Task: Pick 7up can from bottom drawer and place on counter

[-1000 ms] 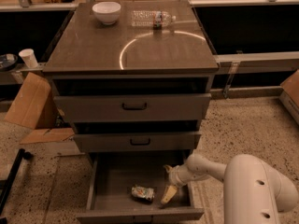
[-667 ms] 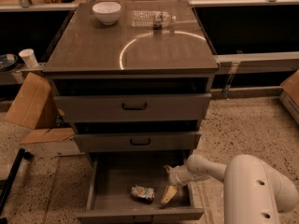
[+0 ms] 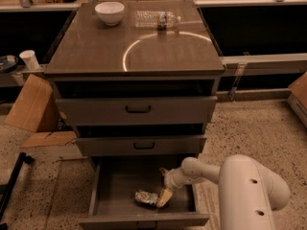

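- a drawer cabinet stands in the middle of the scene, and its glossy grey-brown counter carries a bright curved light reflection.
- a white bowl sits at the far left of the counter.
- a clear plastic bottle lies on its side just right of the bowl, along the far edge.
- the top drawer and the middle drawer each show a flat front with a small dark handle.
- the bottom drawer is pulled out toward the near side, and its inside is open to view.
- the 7up can lies on its side on the floor of the bottom drawer, close to the drawer front and a little right of centre. it looks dented.
- the gripper is down inside the bottom drawer, right at the can's right end. whether it touches the can cannot be told, but it is spread wide open.
- the white arm reaches in from the near right, its bulky body outside the drawer and its slimmer end bending down over the drawer's right side.
- flattened cardboard leans left of the cabinet, on the speckled floor.
- a white paper cup stands at the far left, above the cardboard.
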`<state>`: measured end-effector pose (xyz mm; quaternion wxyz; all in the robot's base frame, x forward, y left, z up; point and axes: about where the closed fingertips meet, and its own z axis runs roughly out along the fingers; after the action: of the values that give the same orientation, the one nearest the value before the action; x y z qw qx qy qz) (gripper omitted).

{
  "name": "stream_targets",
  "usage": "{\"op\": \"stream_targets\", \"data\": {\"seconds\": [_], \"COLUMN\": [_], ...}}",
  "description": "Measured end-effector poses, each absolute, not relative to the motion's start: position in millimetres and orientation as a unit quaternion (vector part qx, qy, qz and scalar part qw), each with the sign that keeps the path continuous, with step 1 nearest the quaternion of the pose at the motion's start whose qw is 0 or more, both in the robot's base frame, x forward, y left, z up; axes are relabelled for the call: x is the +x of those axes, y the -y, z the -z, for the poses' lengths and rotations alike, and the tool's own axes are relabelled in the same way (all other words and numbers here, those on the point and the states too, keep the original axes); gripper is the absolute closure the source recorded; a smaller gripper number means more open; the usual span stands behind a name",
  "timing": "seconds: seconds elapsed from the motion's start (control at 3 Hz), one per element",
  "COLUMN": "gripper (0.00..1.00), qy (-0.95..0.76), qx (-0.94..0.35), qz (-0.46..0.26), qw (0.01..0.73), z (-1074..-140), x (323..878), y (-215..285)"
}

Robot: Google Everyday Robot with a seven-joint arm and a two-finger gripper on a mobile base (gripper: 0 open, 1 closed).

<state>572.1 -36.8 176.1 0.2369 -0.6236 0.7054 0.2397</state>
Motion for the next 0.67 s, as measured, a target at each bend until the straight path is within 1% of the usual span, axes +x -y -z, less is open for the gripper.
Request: {"op": "stream_targets", "data": {"seconds": [0.67], "gripper": [0.00], "qy": [-0.707], "qx": [-0.628], "qz": [-0.224], "qw": [0.238], "z": [-161], "x": [579], "y": [6]}}
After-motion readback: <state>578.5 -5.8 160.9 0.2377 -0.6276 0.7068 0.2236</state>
